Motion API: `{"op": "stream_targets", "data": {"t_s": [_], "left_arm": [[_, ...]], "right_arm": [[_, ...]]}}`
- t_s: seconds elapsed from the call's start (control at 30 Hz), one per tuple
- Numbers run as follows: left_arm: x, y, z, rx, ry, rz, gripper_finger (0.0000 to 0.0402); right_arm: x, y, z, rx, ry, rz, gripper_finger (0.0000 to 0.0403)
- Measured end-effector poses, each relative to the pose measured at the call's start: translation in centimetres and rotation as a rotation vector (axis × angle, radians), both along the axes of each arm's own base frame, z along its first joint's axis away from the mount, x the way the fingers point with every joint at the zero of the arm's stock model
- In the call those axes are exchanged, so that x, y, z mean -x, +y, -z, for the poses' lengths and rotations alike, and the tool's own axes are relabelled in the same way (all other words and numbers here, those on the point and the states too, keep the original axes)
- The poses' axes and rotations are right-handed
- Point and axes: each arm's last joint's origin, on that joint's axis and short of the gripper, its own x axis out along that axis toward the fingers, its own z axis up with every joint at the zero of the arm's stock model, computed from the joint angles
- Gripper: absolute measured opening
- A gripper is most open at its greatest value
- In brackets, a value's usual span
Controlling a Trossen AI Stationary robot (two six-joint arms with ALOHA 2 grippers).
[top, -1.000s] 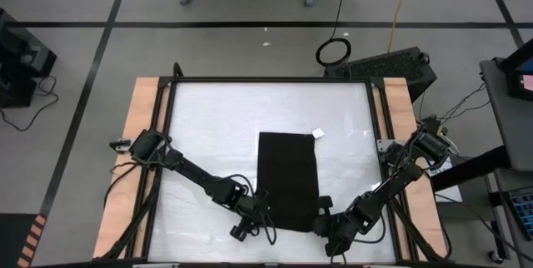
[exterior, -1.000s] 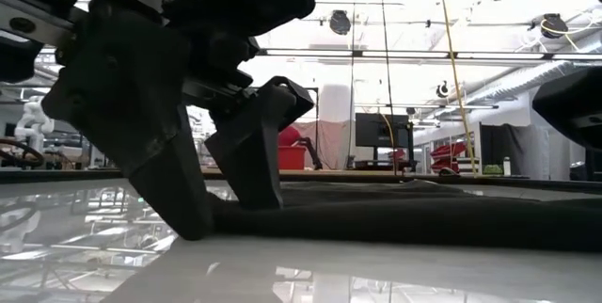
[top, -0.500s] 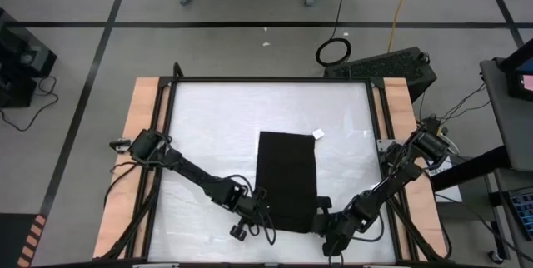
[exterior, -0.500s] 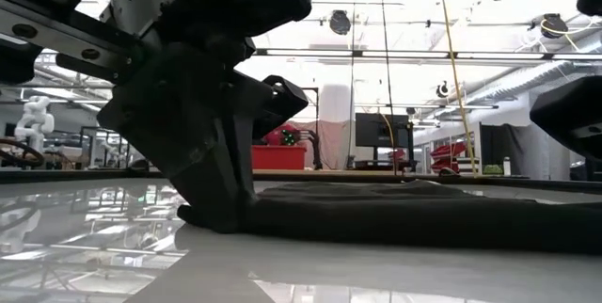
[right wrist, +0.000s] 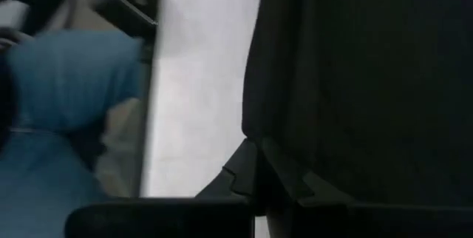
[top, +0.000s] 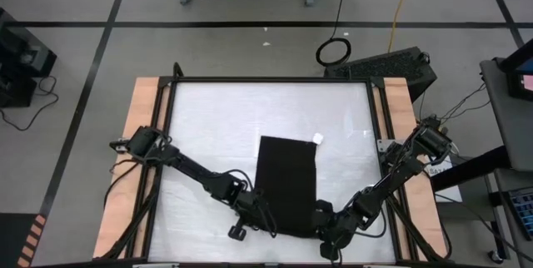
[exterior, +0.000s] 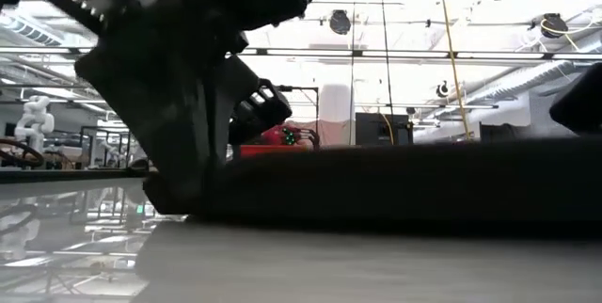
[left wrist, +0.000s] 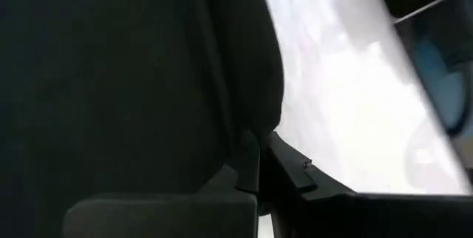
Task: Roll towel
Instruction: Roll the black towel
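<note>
At the worktop (top: 200, 126) near edge, the towel (top: 287, 181) is lain with its long axis running away from the arms, tag (top: 318, 138) at far rt corner. Near corners are pinched: left jaws (top: 260, 216) clamped on one, right jaws (top: 321, 220) on the other, both equally close.

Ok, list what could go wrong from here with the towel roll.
1. The left gripper and right gripper are shut on the towel only at its near corners; the thin cloth could slip out of one pinch.
2. The towel's near edge is raised off the table in the low view; uneven arm motion may skew the roll.
3. The unheld middle of that edge may sag, leaving a loose roll.
</note>
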Motion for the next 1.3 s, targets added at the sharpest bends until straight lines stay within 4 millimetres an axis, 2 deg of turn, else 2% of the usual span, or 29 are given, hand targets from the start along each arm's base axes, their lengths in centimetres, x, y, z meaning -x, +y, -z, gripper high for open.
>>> {"op": "stream_targets", "data": {"t_s": [0.1, 0.5, 0.83, 1.07, 1.3], "left_arm": [[-0.1, 0.2, -0.1, 0.077, 0.049, -0.029, 0.0005], [-0.4, 0.2, -0.5, 0.181, 0.102, -0.071, 0.0005], [-0.6, 1.0, -0.4, 0.205, 0.147, -0.109, 0.0013], [-0.6, 1.1, -0.4, 0.191, 0.135, -0.119, 0.0016], [-0.7, 0.9, -0.5, 0.19, 0.123, -0.148, 0.0018]], "right_arm": [[-0.2, 0.3, -0.3, -0.064, -0.006, 0.008, 0.0], [-0.5, 0.4, -0.8, -0.221, 0.044, 0.073, 0.0003], [-1.3, -0.6, -0.6, -0.236, 0.075, 0.114, 0.0004], [-1.0, -1.2, 0.1, -0.245, 0.106, 0.157, 0.0005], [-0.7, -0.9, 0.1, -0.242, 0.107, 0.145, 0.0006]]}}
